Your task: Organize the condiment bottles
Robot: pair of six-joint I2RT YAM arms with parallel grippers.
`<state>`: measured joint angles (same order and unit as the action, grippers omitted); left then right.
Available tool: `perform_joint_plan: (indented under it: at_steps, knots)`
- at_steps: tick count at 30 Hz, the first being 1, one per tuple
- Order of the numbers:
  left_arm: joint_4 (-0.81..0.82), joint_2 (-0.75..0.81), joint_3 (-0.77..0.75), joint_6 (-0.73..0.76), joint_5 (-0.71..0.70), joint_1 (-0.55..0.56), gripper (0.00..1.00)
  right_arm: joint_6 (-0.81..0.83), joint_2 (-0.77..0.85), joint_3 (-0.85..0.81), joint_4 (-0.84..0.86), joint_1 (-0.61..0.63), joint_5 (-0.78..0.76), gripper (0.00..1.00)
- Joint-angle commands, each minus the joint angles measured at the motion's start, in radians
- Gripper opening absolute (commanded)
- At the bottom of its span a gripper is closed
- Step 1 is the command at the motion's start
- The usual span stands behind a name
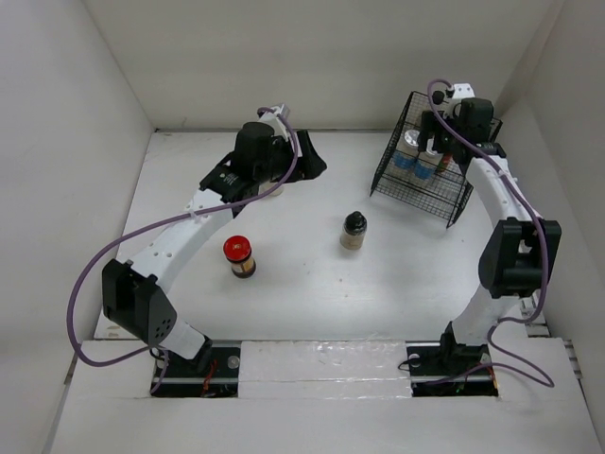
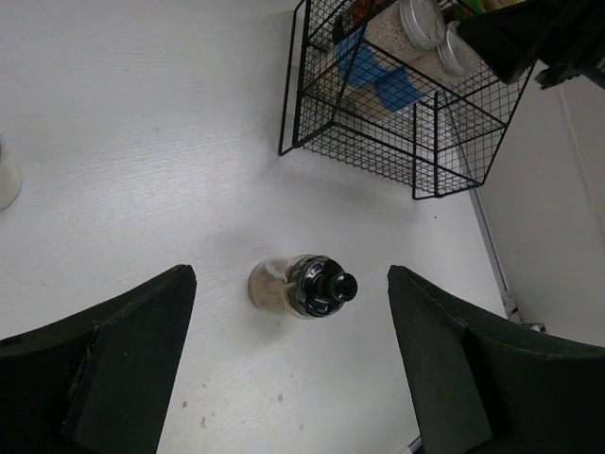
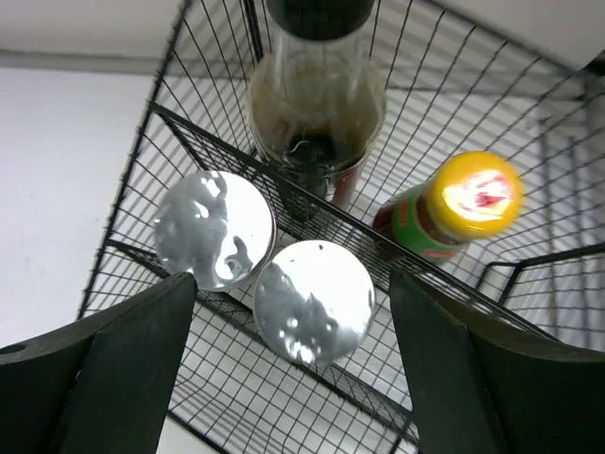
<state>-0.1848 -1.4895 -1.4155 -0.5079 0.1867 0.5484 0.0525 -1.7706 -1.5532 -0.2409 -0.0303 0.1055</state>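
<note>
A tan black-capped bottle (image 1: 354,231) stands mid-table; in the left wrist view it (image 2: 302,286) lies ahead of and between my open, empty left gripper (image 2: 293,378). That gripper (image 1: 310,166) hovers at the back left. A red-lidded jar (image 1: 239,255) stands alone at the front left. My right gripper (image 1: 437,142) hangs open and empty over the black wire basket (image 1: 416,194). Below its fingers are two silver-lidded shakers (image 3: 213,230) (image 3: 314,301), a dark sauce bottle (image 3: 317,104) and a yellow-capped bottle (image 3: 463,203). A pale object (image 2: 5,180), mostly cut off, sits under the left wrist.
White walls enclose the table on three sides. The basket (image 2: 397,132) stands tilted in the back right corner, close to the right wall. The arm bases sit at the near edge.
</note>
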Motion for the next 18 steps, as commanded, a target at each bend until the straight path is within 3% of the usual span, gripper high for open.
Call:
perform_joint_plan:
  at_steps: [1,3,5,6,8,9,10,12,13,15,16,17,18]
  knots:
    - [-0.008,0.009,-0.075,0.025,-0.033,-0.001,0.78,0.010,0.146,-0.010,0.022,0.020,-0.061,0.88]
    - [-0.047,0.009,-0.106,0.043,-0.058,-0.011,0.78,0.010,0.233,0.024,0.022,0.055,-0.070,0.80]
    - [-0.065,0.009,-0.167,0.055,-0.078,-0.041,0.74,0.010,0.290,0.067,0.055,0.119,-0.049,0.60]
    - [-0.065,0.009,-0.190,0.065,-0.078,-0.050,0.71,0.010,0.340,0.117,0.055,0.151,-0.040,0.31]
    - [-0.100,0.009,-0.284,0.084,-0.133,-0.050,0.60,0.010,0.372,0.165,0.066,0.226,0.005,0.10]
    - [-0.114,0.009,-0.319,0.104,-0.145,-0.050,0.46,0.010,0.372,0.186,0.075,0.316,0.031,0.04]
    - [-0.123,0.009,-0.351,0.104,-0.156,-0.050,0.39,0.010,0.382,0.220,0.075,0.369,0.049,0.00]
    - [-0.151,-0.002,-0.434,0.114,-0.203,-0.050,0.27,0.010,0.363,0.231,0.086,0.535,0.088,0.00]
    - [-0.175,-0.012,-0.463,0.114,-0.225,-0.050,0.19,0.036,0.326,0.231,0.086,0.588,0.109,0.07]
    - [-0.202,-0.012,-0.540,0.126,-0.288,-0.050,0.19,0.055,0.278,0.216,0.086,0.682,0.193,0.24]
    - [-0.215,-0.012,-0.568,0.135,-0.308,-0.050,0.21,0.064,0.255,0.200,0.075,0.761,0.215,0.37]
    - [-0.228,-0.012,-0.594,0.146,-0.332,-0.050,0.27,0.085,0.217,0.176,0.075,0.797,0.230,0.68]
    - [-0.238,-0.012,-0.629,0.157,-0.383,-0.050,0.47,0.095,0.198,0.167,0.075,0.831,0.243,0.82]
